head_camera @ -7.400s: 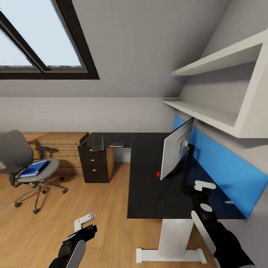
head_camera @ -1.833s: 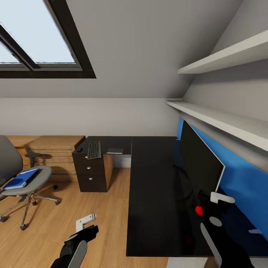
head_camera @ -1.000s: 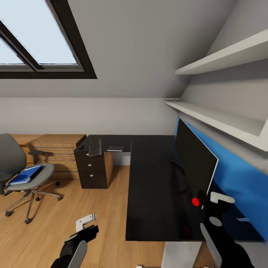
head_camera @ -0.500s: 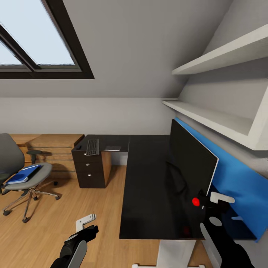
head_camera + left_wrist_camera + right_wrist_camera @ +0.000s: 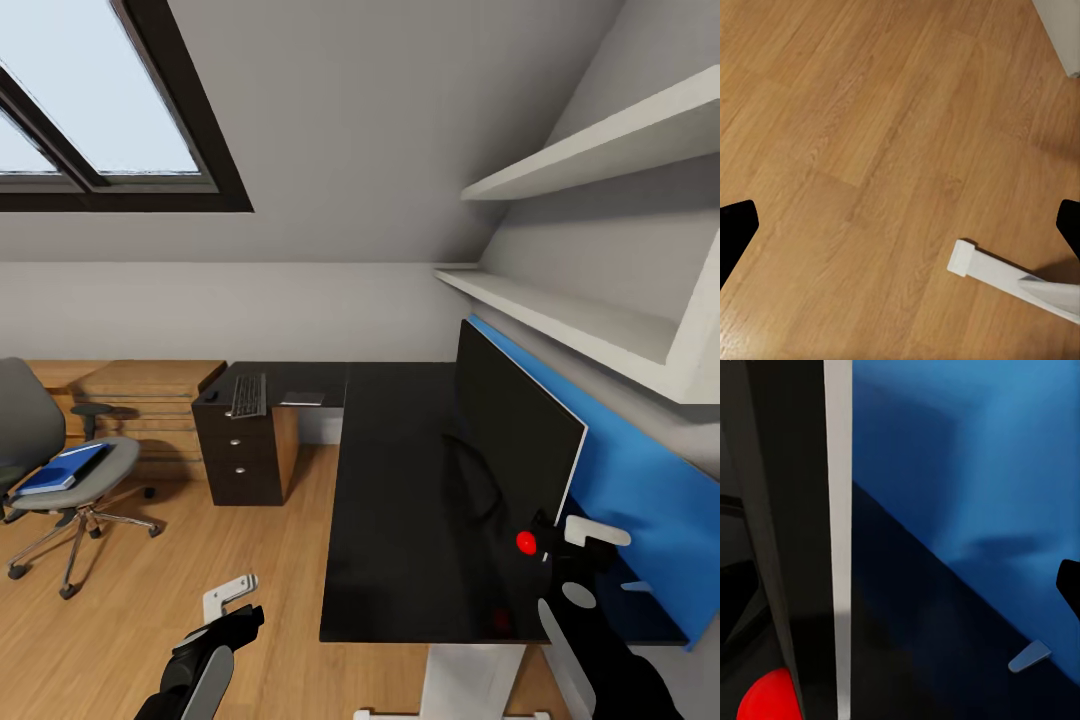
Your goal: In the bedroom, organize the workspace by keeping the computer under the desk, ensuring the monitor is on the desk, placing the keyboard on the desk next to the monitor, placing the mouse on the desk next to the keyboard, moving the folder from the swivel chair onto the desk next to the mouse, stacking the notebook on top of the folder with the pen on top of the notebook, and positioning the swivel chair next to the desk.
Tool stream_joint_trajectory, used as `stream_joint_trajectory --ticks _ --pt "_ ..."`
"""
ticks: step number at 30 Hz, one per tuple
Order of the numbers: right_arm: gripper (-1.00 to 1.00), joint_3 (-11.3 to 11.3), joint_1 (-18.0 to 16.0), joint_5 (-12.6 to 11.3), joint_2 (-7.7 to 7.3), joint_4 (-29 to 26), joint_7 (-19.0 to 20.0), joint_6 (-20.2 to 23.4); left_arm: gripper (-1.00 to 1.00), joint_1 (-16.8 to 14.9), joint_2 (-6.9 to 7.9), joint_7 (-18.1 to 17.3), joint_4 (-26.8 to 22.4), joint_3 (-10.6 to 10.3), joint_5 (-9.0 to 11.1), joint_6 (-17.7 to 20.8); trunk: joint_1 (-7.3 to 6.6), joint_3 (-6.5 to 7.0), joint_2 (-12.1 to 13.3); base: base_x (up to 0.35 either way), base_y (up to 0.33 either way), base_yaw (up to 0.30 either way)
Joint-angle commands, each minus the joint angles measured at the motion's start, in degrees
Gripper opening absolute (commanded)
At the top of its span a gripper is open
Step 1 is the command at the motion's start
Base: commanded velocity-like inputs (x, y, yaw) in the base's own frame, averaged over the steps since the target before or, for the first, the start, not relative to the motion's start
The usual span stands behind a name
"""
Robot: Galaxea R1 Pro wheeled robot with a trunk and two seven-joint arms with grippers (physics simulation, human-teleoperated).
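Observation:
The black monitor (image 5: 515, 435) stands on the glossy black desk (image 5: 400, 480), along its blue back panel (image 5: 640, 490). My right gripper (image 5: 585, 540) is open at the monitor's near end, and its pale edge (image 5: 838, 510) lies between the fingers. The keyboard (image 5: 248, 395), the small mouse (image 5: 210, 397) and the thin notebook (image 5: 302, 399) lie on the desk's far wing above the drawers. The blue folder (image 5: 60, 468) rests on the swivel chair (image 5: 95, 470), out on the floor to the left. My left gripper (image 5: 228, 592) hangs open over the wooden floor. The computer and the pen are out of view.
A light wooden drawer chest (image 5: 150, 400) stands behind the chair against the far wall. Two white shelves (image 5: 560, 310) jut out above the monitor. The desk's white foot (image 5: 1012, 277) lies on the floor under my left gripper. A small grey tab (image 5: 1029, 656) sits by the blue panel.
Seconds ago the monitor was turned with its pale back toward me; now it stands along the blue panel, screen facing the room. The view has shifted. Nothing moved in the last half second.

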Motion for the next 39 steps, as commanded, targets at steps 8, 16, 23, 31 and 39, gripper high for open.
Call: stream_joint_trajectory --ticks 8,16,23,31,39 --pt "1.0 0.2 0.0 -0.4 -0.07 -0.1 -0.3 0.1 1.0 0.0 0.04 0.5 -0.1 0.0 0.5 0.1 0.01 -0.09 -0.1 0.0 0.0 0.0" --pt "1.0 0.2 0.0 -0.3 -0.05 -0.1 -0.3 0.1 1.0 0.0 0.12 0.6 1.7 0.3 0.4 0.1 0.01 -0.09 -0.1 -0.22 0.0 0.0" --pt "1.0 0.4 0.0 -0.2 -0.05 -0.1 -0.3 0.1 1.0 0.0 0.18 0.6 2.0 0.3 0.4 0.0 0.01 -0.09 -0.1 -0.329 0.0 0.0" --pt "1.0 0.4 0.0 -0.2 -0.05 -0.1 -0.3 0.1 1.0 0.0 0.27 0.7 2.0 0.3 0.4 -0.1 0.01 -0.09 -0.1 -0.335 0.0 0.0" --pt "1.0 0.8 0.0 -0.3 -0.01 -0.1 0.1 0.1 1.0 0.0 0.28 0.7 2.0 0.3 0.4 -0.1 0.01 -0.09 -0.1 -0.335 0.0 0.0"
